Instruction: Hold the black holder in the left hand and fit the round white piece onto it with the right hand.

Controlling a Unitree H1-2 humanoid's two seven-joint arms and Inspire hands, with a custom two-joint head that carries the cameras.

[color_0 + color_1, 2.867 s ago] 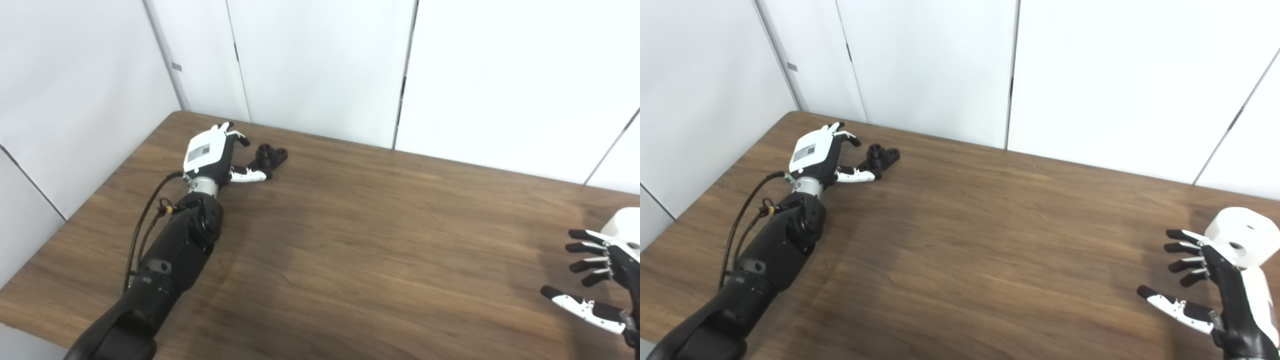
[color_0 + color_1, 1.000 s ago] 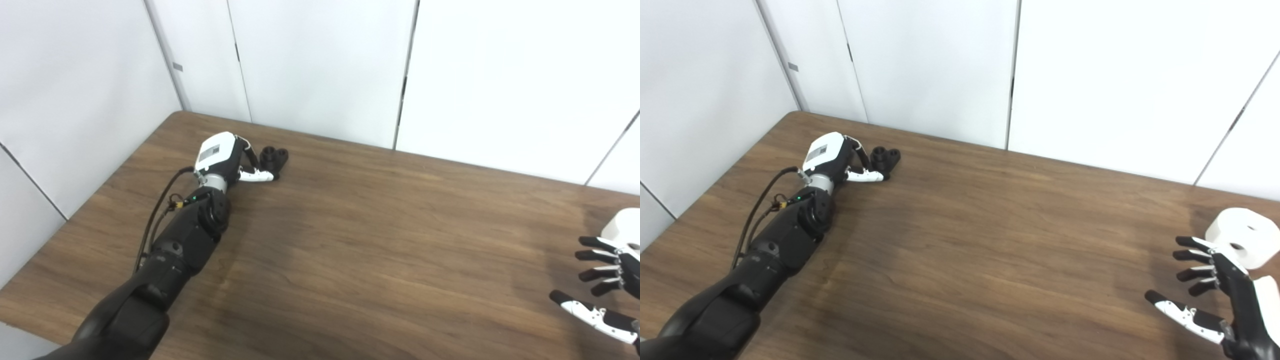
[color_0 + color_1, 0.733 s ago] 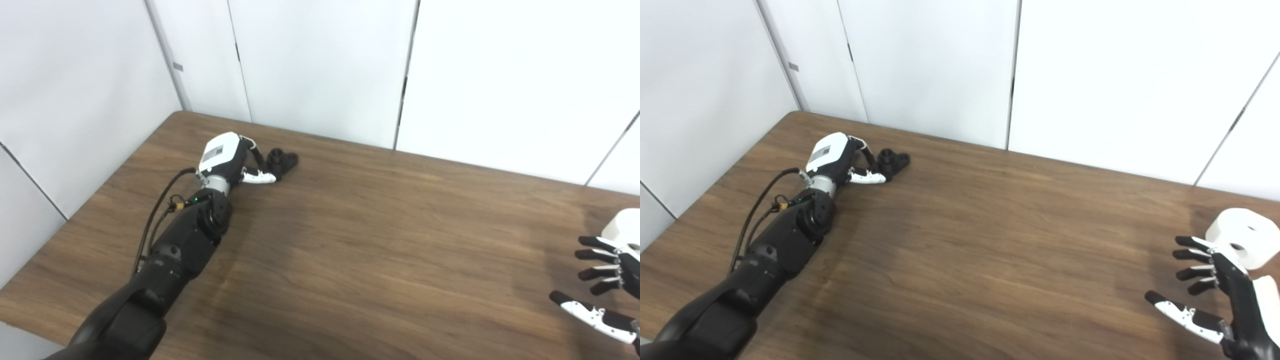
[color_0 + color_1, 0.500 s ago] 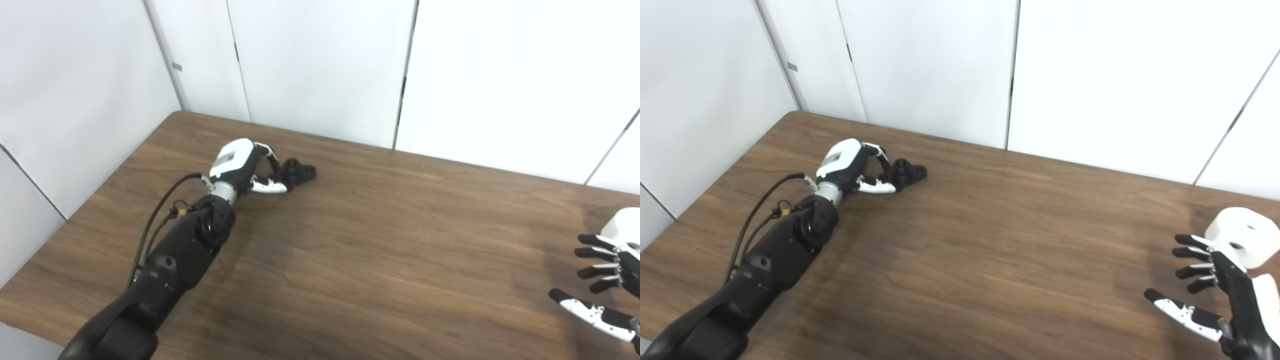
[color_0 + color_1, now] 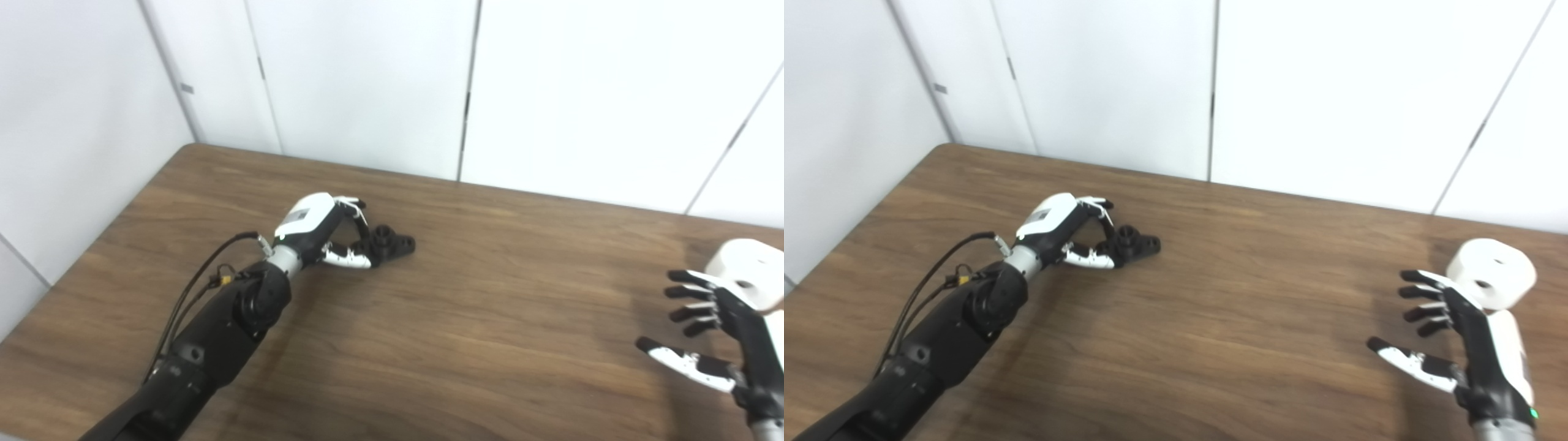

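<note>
Left hand [image 5: 318, 229], frame centre-left: fingers curled round black holder [image 5: 392, 243]. Right hand [image 5: 1458, 343], lower right: spread wide, empty, beside round white piece [image 5: 1491, 272] on table [image 5: 1213, 318].

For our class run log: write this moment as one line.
left robot hand: shut on black plastic holder | right robot hand: open beside round white piece

Black holder [image 5: 392, 242], white round piece [image 5: 1492, 272], brown wood-grain table [image 5: 465, 318], hands blk/wht, walls [image 5: 367, 79] white.
</note>
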